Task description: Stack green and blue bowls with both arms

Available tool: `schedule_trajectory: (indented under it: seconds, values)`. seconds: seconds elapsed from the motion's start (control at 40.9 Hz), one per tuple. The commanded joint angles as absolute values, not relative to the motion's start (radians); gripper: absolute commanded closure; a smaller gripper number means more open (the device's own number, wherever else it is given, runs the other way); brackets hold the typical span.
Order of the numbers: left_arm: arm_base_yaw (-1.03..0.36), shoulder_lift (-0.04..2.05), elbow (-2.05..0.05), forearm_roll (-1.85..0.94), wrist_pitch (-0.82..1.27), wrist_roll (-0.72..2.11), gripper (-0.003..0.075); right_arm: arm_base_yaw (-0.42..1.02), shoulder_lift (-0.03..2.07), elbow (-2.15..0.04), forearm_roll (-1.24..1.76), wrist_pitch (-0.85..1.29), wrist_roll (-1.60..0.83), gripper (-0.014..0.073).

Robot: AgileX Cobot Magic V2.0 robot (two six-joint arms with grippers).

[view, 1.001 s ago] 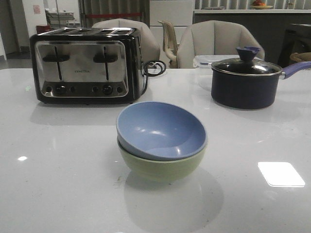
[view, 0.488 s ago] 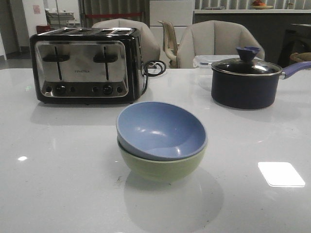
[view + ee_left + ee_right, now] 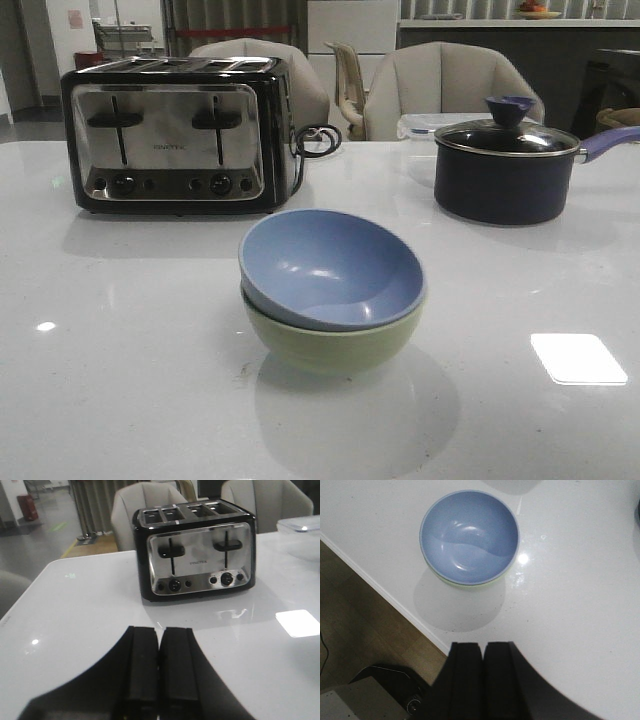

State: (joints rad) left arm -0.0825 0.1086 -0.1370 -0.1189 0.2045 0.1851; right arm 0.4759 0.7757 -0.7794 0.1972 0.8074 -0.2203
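Your blue bowl (image 3: 330, 265) sits nested inside the green bowl (image 3: 335, 342), tilted a little so its rim rides higher on the side toward the toaster, and the pair stands near the middle of the white table (image 3: 120, 380), toward the front edge. Only a thin crescent of green shows under the blue rim from the right wrist camera (blue bowl (image 3: 469, 536), green bowl (image 3: 470, 584)).

Neither arm touches the stack. Your right gripper (image 3: 483, 680) hangs above the table's edge, apart from the bowls, its two black fingers pressed together with nothing between them. Your left gripper (image 3: 159, 672) is over the table's left part, also closed flat on itself and holding nothing; it faces the toaster (image 3: 195, 547).

Behind the bowls in the front view, the chrome toaster (image 3: 178, 133) stands at the back left, and the dark saucepan (image 3: 508, 172) with its glass lid stands at the back right, both well apart from the stack.
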Motion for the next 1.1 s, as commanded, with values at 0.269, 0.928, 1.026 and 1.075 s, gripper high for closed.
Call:
schedule_trajectory:
  seconds: [0.269,0.928,1.026,1.075]
  values:
    - [-0.061,-0.023,0.01,-0.154,-0.063,0.184,0.0621,0.472,0.768,-0.807,0.203,0.753,-0.226,0.0547]
    - [-0.022,-0.023,0.01,-0.059,-0.061,0.045,0.062,0.472,0.768,-0.807,0.203,0.753,-0.226,0.0547]
    - [-0.022,-0.023,0.01,-0.048,-0.063,0.045,0.0621,0.472,0.768,-0.807,0.203,0.753,-0.226,0.0547]
    - [-0.022,-0.023,0.01,-0.048,-0.063,0.045,0.0621,0.472,0.768,-0.807,0.203,0.753,-0.226,0.0547]
